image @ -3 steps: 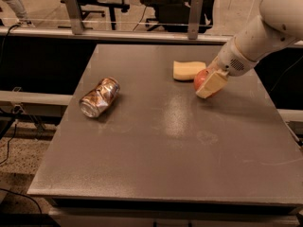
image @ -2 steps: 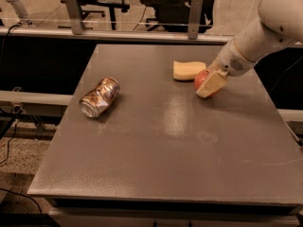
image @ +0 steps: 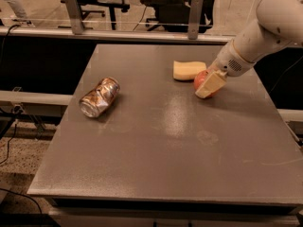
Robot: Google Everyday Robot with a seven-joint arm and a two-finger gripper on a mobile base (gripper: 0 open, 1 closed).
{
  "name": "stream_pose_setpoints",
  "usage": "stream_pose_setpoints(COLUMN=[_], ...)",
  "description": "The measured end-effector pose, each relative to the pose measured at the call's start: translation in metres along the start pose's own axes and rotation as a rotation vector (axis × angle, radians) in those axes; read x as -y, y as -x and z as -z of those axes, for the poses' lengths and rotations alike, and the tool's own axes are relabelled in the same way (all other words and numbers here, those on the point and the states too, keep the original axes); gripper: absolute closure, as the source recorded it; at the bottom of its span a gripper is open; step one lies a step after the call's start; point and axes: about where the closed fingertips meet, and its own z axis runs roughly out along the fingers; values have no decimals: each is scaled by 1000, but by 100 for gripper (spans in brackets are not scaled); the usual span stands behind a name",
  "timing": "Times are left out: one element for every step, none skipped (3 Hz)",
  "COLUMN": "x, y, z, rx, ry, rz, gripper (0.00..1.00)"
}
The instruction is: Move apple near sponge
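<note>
The red-orange apple point(image: 200, 80) sits on the grey table point(image: 161, 126) at the back right, just right of and in front of the pale yellow sponge point(image: 188, 70), right up against it. My gripper point(image: 209, 85) comes down from the white arm at the upper right. Its cream fingers point(image: 211, 83) are around the apple and cover its right side.
A crushed silver can point(image: 100, 97) lies on its side at the table's left. A metal rail and office chairs stand behind the table. The table's right edge is close to the arm.
</note>
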Motion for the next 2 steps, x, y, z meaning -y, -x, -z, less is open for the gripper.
stream_pose_setpoints(x=[-1,-1], y=[0,0], z=[-2,-2], rx=[-1,-1], ry=[4,4], rz=[1,1], gripper=[0,0])
